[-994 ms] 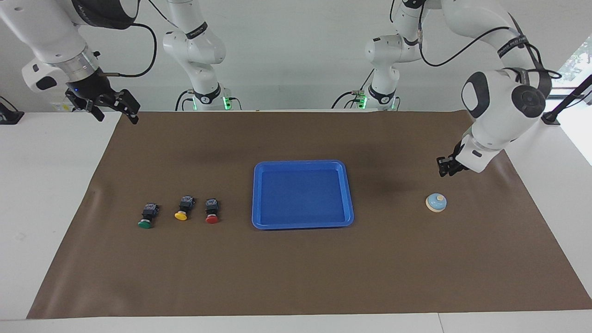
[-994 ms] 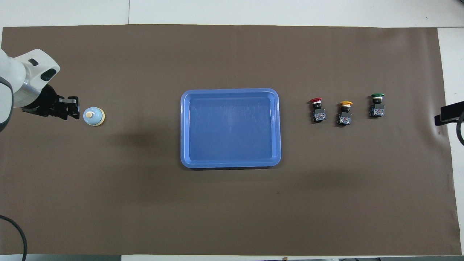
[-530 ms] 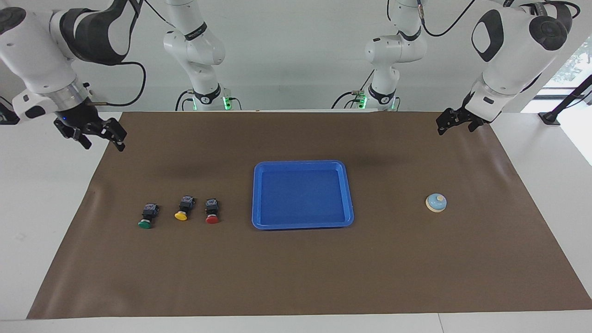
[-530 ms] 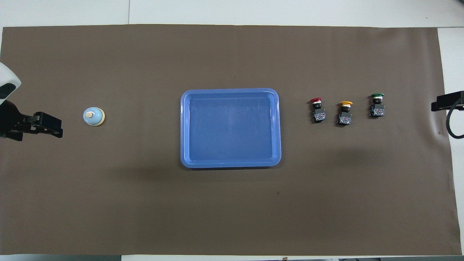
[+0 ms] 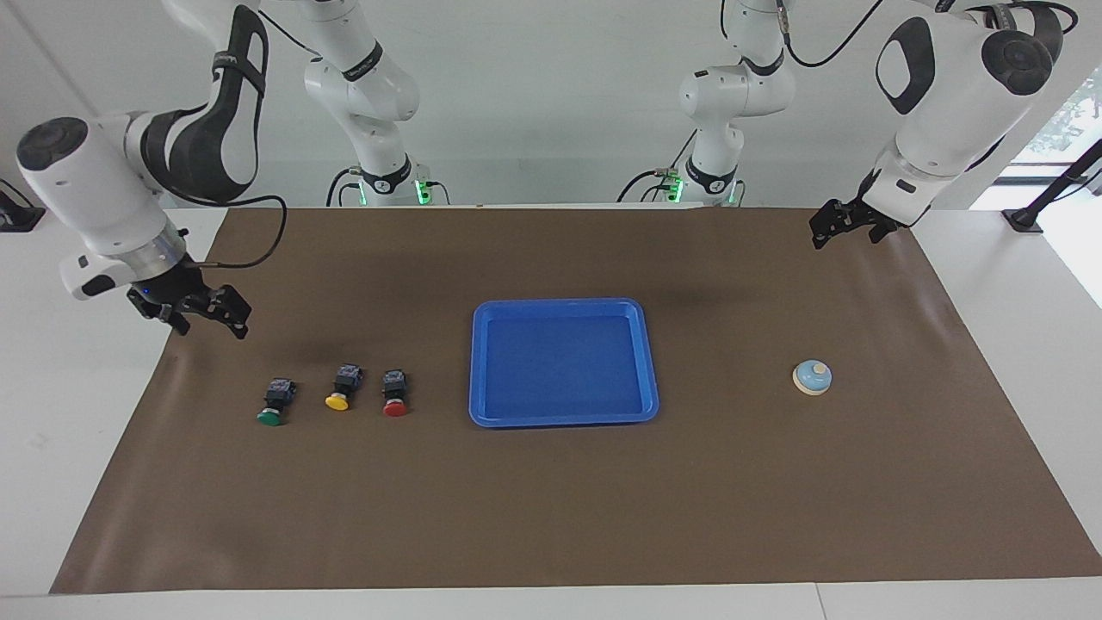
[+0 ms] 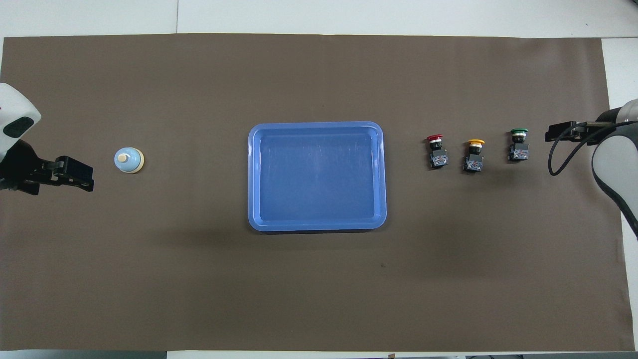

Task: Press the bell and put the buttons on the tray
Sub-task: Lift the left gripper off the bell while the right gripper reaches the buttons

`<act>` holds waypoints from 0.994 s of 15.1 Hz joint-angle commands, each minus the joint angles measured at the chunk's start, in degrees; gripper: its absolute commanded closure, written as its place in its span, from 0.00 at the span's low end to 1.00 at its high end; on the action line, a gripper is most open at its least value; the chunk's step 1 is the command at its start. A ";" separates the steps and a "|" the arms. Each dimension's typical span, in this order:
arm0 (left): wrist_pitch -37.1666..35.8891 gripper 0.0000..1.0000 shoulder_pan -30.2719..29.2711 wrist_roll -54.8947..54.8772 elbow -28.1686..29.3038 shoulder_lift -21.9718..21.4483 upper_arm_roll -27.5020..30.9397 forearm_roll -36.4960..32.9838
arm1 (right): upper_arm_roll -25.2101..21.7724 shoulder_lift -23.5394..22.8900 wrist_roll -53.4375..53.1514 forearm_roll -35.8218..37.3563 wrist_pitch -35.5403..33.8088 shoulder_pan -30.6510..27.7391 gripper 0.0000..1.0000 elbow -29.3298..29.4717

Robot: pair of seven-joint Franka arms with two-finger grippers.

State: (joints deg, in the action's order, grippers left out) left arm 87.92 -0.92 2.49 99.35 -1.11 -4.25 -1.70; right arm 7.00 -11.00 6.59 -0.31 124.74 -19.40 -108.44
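Observation:
The light-blue bell (image 5: 812,377) (image 6: 129,160) stands alone on the brown mat toward the left arm's end. My left gripper (image 5: 845,234) (image 6: 82,174) is raised over the mat, apart from the bell, open and holding nothing. The blue tray (image 5: 564,304) (image 6: 316,124) lies bare in the middle. Three buttons lie in a row toward the right arm's end: red (image 5: 394,393) (image 6: 436,150) closest to the tray, then yellow (image 5: 343,387) (image 6: 473,155), then green (image 5: 274,403) (image 6: 518,145). My right gripper (image 5: 213,325) (image 6: 551,134) hangs open over the mat's end beside the green button, touching nothing.
A brown mat (image 5: 551,499) covers most of the white table (image 5: 77,362). The arm bases (image 5: 387,185) stand at the robots' edge, and a black cable (image 6: 558,159) loops from the right wrist.
The left gripper lifted away from the bell, drew back toward the robots and opened. The right gripper came down and moved in over the mat toward the green button.

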 commanded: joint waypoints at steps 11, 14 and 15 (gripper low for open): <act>-1.52 0.00 1.45 0.50 -1.97 0.32 0.65 -1.11 | 0.20 -8.86 0.62 1.71 12.88 1.21 0.00 -4.23; -1.52 0.00 1.27 0.59 -1.97 -0.03 0.65 -1.11 | 0.20 -8.86 0.36 1.80 13.86 1.21 0.01 -5.20; -1.52 0.00 1.36 0.67 -1.97 -0.03 0.65 -1.11 | 0.20 -8.77 0.36 1.71 13.86 1.30 0.02 -5.64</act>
State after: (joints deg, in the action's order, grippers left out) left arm 87.36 0.07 2.49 97.76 -0.56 -3.79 -1.70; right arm 7.01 -20.77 6.59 0.32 137.48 -17.96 -112.33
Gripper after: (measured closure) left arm 0.000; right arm 0.009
